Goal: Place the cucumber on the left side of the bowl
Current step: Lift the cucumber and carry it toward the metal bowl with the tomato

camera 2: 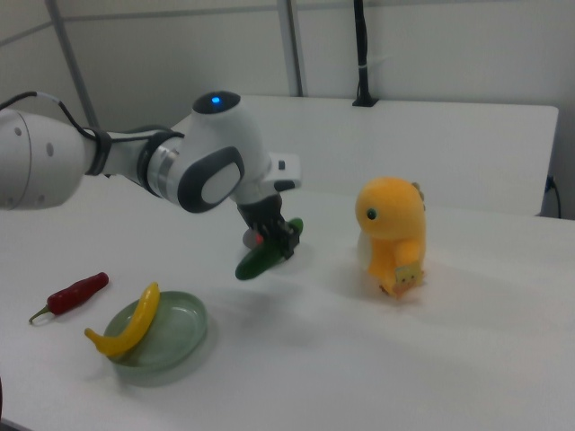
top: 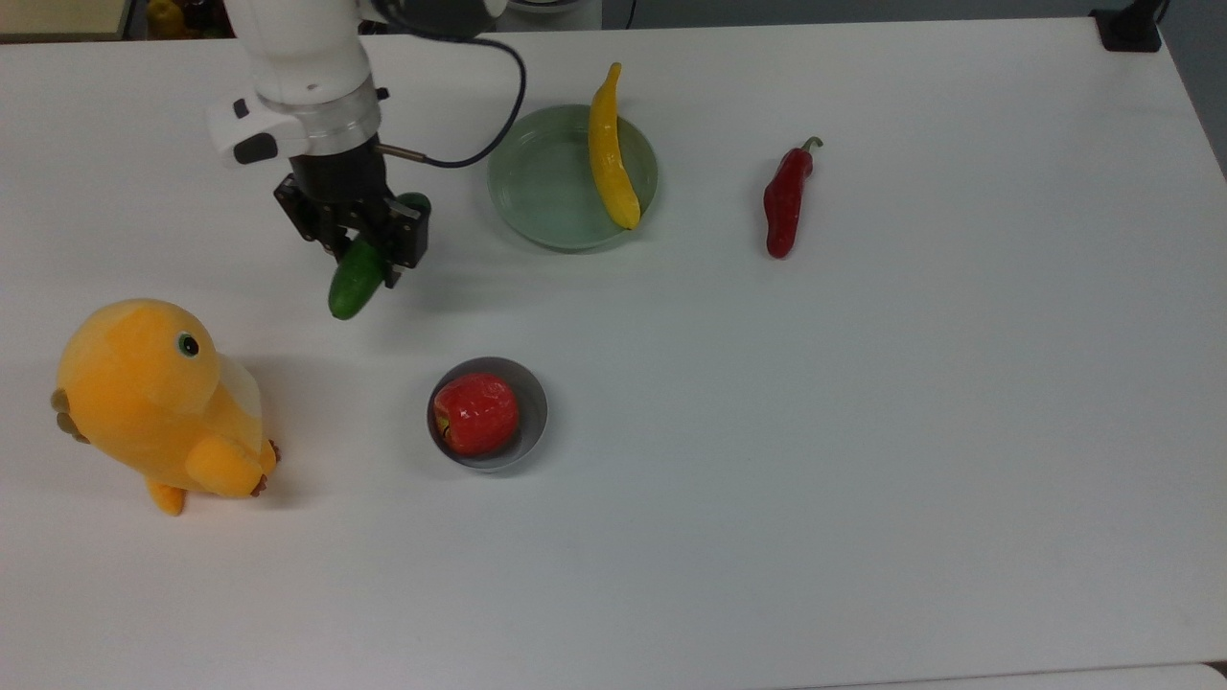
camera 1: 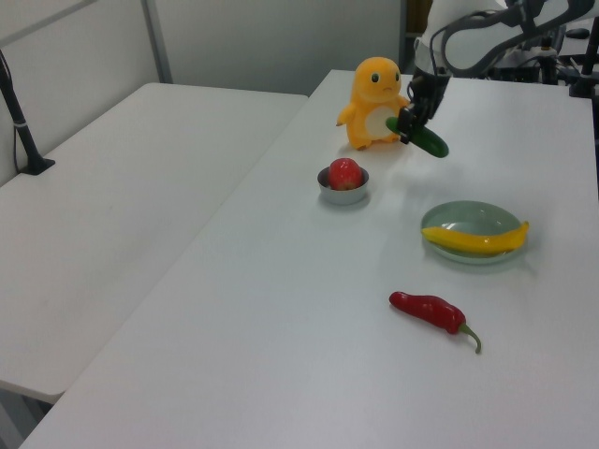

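My jaws clamped on cucumber (top: pixel 357 278), held tilted above counter (top: pixel 863 431); bowl (top: pixel 529 422) with red apple (top: pixel 476 413) apart, nearer top view's bottom.

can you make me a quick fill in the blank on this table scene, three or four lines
1. The gripper is shut on the ______.
2. The grey bowl holds a red ______.
3. The yellow banana lies across the pale green ______.
4. In the top view, the chili lies to the dish's ______.

Missing words: cucumber; apple; dish; right
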